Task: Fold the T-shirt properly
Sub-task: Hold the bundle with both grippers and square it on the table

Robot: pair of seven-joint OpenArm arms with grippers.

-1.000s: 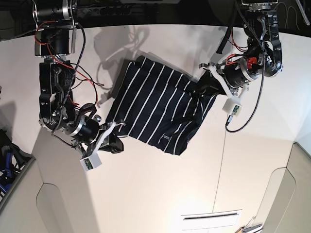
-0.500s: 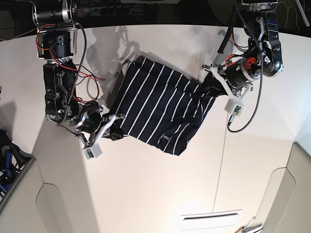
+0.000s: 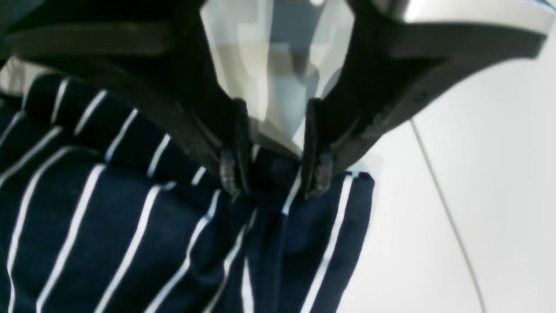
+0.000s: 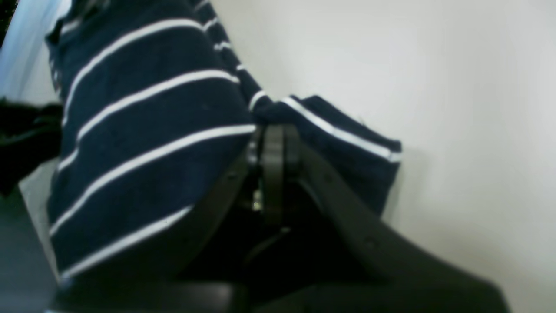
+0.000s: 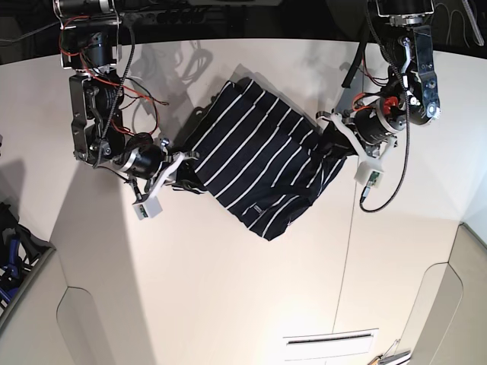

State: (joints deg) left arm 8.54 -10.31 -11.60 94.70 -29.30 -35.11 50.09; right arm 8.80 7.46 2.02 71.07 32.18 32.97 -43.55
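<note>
Both my end effectors hold the striped T-shirt [image 5: 255, 163] by opposite ends, mid-fold, on the white surface [image 5: 228, 304].

Nearest the camera, the hem corner with its small label patch [image 5: 261, 210] sags onto the surface toward the middle; the cloth lies bunched and partly doubled, so I judge the fold only part done. My right end effector [image 4: 273, 139], fingers pressed fully together, pinches a gathered edge of the shirt on its side nearer the surface's left edge. My left end effector [image 3: 271, 174], fingers [image 3: 232, 167] set narrowly, grips a thick tuck of striped cloth on the opposite side. Gripping both ends keeps the cloth taut between us, likely so it can be carried over evenly. The far edge of the shirt lies toward the surface's back edge.
</note>
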